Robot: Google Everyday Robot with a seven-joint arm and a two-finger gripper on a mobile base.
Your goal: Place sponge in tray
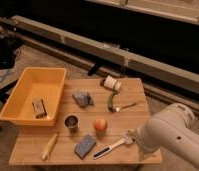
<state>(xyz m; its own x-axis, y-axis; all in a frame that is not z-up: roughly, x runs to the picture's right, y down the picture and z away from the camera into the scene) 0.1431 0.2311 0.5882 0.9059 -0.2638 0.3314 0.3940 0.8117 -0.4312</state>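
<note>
- The wooden table (pixel 138 97) stood on a speckled floor (pixel 40 56). A pale ledge (pixel 88 46) ran diagonally behind it, with darkness beyond.
- The sponge (pixel 85 145) lay flat near the table's front edge, just beside a brush (pixel 113 146) and well apart from the tray (pixel 40 71) at the left end.
- The end effector was partly hidden behind the white arm (pixel 168 135) at lower right, its jaws spread wide and holding nothing.
</note>
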